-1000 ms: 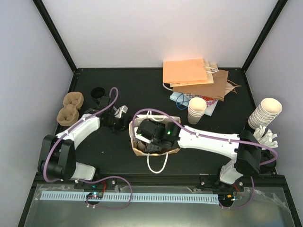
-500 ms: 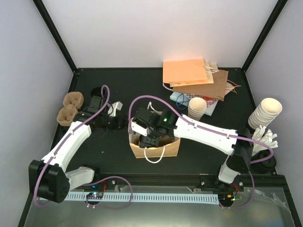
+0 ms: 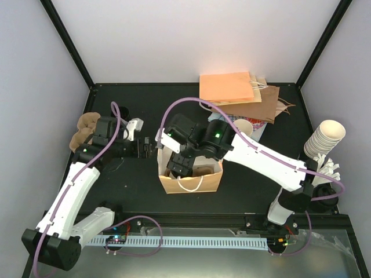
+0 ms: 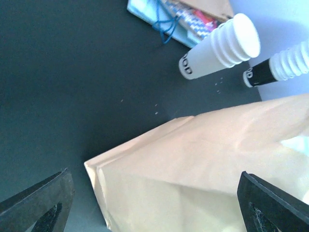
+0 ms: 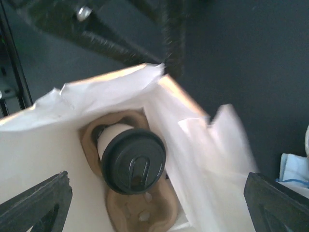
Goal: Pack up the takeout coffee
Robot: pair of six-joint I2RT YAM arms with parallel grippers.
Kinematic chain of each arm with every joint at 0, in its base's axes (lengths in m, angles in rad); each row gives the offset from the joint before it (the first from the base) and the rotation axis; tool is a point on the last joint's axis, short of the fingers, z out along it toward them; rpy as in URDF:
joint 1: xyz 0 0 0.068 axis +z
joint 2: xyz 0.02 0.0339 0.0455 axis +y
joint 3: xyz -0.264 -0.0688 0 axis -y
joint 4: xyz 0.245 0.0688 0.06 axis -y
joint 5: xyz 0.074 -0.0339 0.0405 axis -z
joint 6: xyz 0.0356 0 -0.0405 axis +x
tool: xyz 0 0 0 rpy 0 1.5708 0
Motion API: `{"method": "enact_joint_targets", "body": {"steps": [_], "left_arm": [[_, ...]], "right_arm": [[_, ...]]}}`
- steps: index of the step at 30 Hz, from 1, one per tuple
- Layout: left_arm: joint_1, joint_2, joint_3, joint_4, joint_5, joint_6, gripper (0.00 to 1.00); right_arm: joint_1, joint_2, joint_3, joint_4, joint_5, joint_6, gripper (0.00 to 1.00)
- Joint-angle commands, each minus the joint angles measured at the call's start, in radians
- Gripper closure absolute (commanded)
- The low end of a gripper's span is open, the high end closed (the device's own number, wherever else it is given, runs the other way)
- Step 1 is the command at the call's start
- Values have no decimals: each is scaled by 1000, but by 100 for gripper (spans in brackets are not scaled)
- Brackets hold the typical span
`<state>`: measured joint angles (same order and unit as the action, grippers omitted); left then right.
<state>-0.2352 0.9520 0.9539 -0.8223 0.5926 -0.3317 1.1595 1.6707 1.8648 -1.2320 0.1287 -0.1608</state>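
Fingers of the right gripper point(image 5: 155, 178) stand spread wide with nothing between them. They hang over the takeout coffee point(image 5: 133, 162), which sits upright in one well of a pulp carrier point(image 5: 120, 215) at the bottom of the open paper bag point(image 3: 197, 182). Placing looks done, so I judge the step in hand to be getting this claw out of the bag. That calls for a straight rise through the mouth, clear of the paper walls and of the handle point(image 3: 191, 188) at the bag's 6 o'clock. At the bag's 9 o'clock the left gripper point(image 4: 154, 175) is likewise wide open and empty, facing the side wall. Whether it touches the paper I cannot tell.

Counted: one lidded coffee, one carrier in the bag with a second well holding no cup, and one standing bag. Lidless cups make two stacks, a cup stack point(image 4: 222, 46) at the bag's 1 o'clock and a taller cup stack point(image 3: 324, 139) at 3 o'clock. Flat bags point(image 3: 237, 92) lie piled at 12 to 1 o'clock, one orange over brown ones. Spare carriers point(image 3: 87, 123) at 10 o'clock are partly hidden, so uncounted.
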Motion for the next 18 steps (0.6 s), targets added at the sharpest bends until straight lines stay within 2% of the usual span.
{"method": "enact_joint_targets", "body": {"steps": [1, 6, 13, 18], "left_arm": [[-9, -52, 72, 23, 61, 51, 6], [-13, -67, 155, 51, 64, 115, 7], [-40, -13, 230, 83, 198, 203, 10], [-77, 33, 215, 133, 122, 250, 11]], "right_arm": [[-6, -79, 103, -13, -13, 62, 0], [-7, -128, 151, 41, -90, 91, 0], [-8, -169, 172, 100, -97, 129, 0], [-8, -261, 105, 181, -10, 172, 0]]}}
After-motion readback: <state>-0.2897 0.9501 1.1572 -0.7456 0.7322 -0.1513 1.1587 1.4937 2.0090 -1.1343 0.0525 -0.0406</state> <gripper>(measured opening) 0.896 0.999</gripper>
